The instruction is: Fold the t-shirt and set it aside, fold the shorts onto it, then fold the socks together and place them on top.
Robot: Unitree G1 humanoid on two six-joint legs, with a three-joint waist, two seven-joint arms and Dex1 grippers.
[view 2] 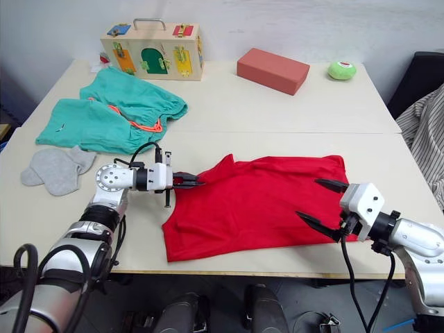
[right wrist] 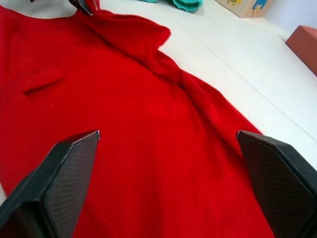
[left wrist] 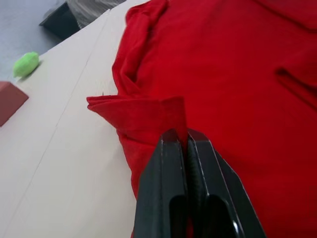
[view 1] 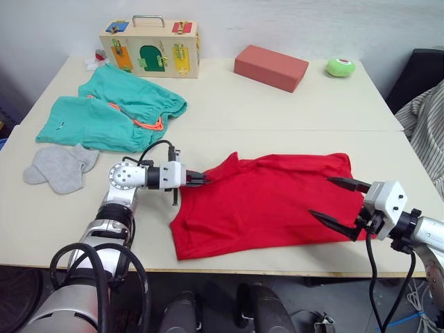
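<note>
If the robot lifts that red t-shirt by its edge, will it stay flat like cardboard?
Probably not. The t-shirt already lies in soft wrinkles and folds, so it would likely droop and hang. The left pincer is shut on a bunched bit of its edge, which suggests thin, squashy cloth. It looks light, so it may drag across the table easily.

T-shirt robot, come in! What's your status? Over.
Left gripper shut on the t-shirt edge. Right gripper open at its other side. Shirt partly folded. Nothing in the way.

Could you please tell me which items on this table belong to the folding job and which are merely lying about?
Job: t-shirt, shorts, socks.
Lying about: wooden latch box, red block, green ball, striped fabric.
</note>
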